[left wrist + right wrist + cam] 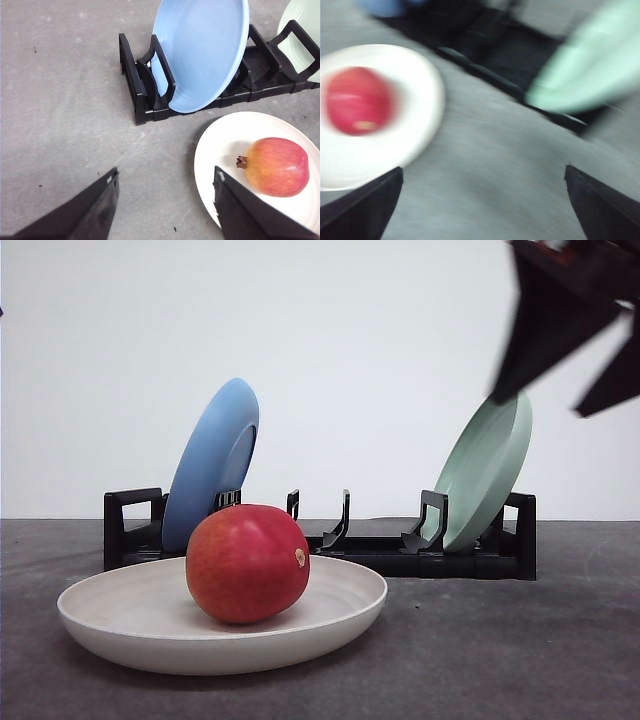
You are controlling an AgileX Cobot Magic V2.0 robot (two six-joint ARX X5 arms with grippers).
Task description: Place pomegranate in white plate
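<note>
Sitting in the white plate point(120, 625) at lower left of the front frame is the pomegranate point(247, 563), untouched. Upper right, the right gripper point(572, 380) hangs blurred, fingers spread wide, holding nothing. Left gripper point(165, 185) fingers likewise wide apart at the white plate's edge.

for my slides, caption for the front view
Pomegranate resting in the white plate, rack behind.

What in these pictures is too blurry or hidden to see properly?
- Right wrist view: motion blur smears the pomegranate and the pale green plate.
- Front view: right gripper blurred, cut by the frame's edge.
- Left wrist view: a finger covers part of the white plate.
</note>
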